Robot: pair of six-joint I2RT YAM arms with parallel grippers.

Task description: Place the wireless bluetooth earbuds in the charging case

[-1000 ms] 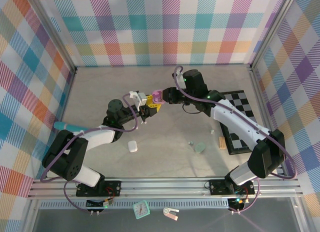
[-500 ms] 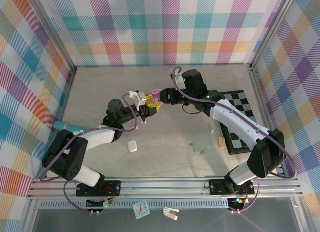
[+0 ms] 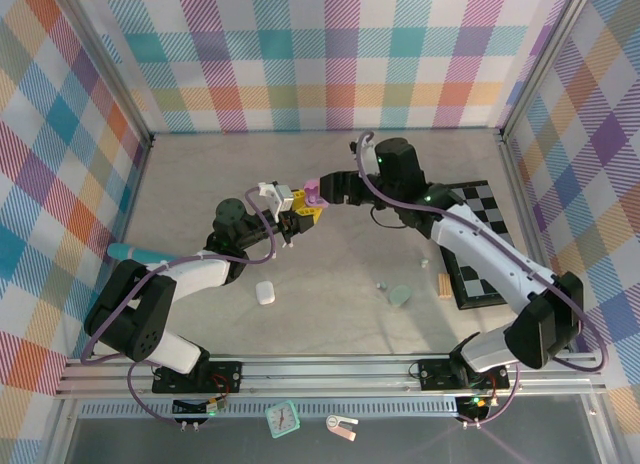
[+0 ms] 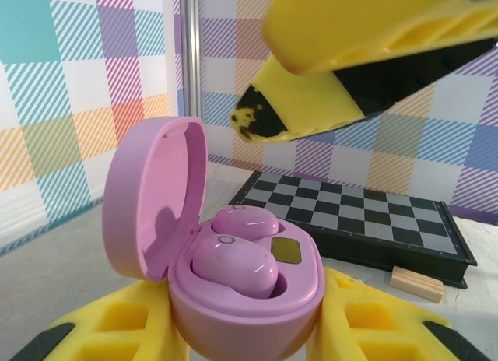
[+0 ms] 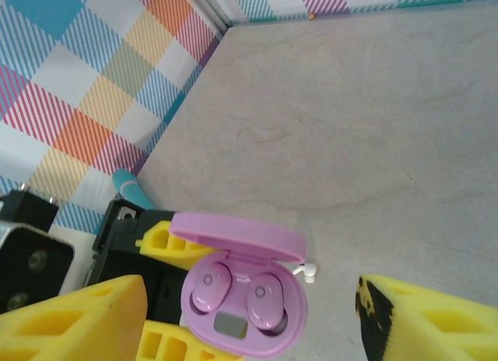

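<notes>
two pink earbuds [image 5: 208, 287] in one pink case [image 5: 233, 232]; possibly one white case [image 3: 264, 293].

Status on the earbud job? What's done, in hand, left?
Done: both small pink plastic earbuds sit in the wells of the open pink pebble-shaped charging case. In hand: left gripper grips the case body; right gripper is open, holding nothing. Left: the lid is up; what looks like a tiny white earbud lies loose on the table.

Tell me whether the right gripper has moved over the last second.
Yes. The right gripper has risen slightly and opened wider.
</notes>
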